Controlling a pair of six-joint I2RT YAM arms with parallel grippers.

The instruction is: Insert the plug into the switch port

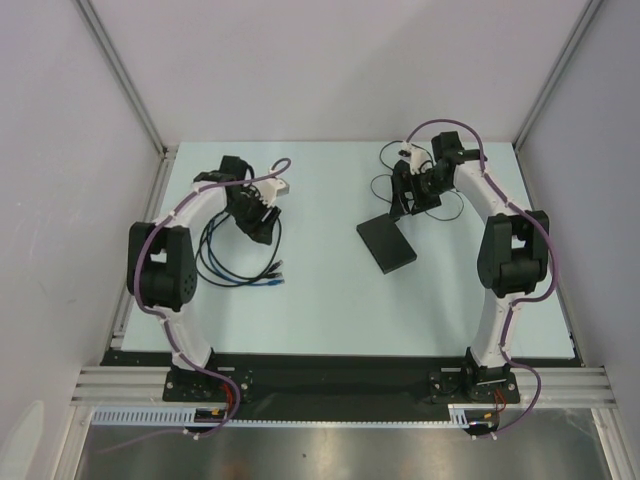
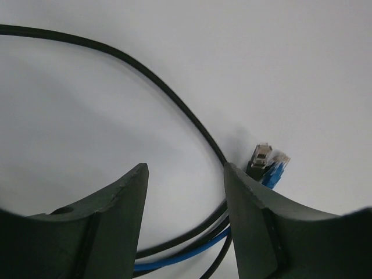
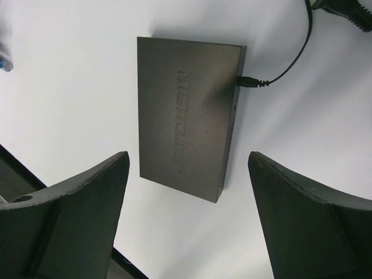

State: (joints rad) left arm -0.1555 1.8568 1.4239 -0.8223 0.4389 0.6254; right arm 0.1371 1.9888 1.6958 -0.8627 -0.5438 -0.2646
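The switch is a flat matte-black box lying mid-table; in the right wrist view it shows embossed lettering and a thin power lead plugged into its edge. My right gripper is open and empty, hovering above the switch's far end. The plugs, two on black cables and one on a blue cable, lie loose on the table just right of my left gripper. That gripper is partly open, above the cable coil, with cable strands passing under its gap.
A thin black power cord loops behind the switch toward an adapter plug at the back right. Black and blue cables lie coiled at front left. Grey walls enclose the table on three sides.
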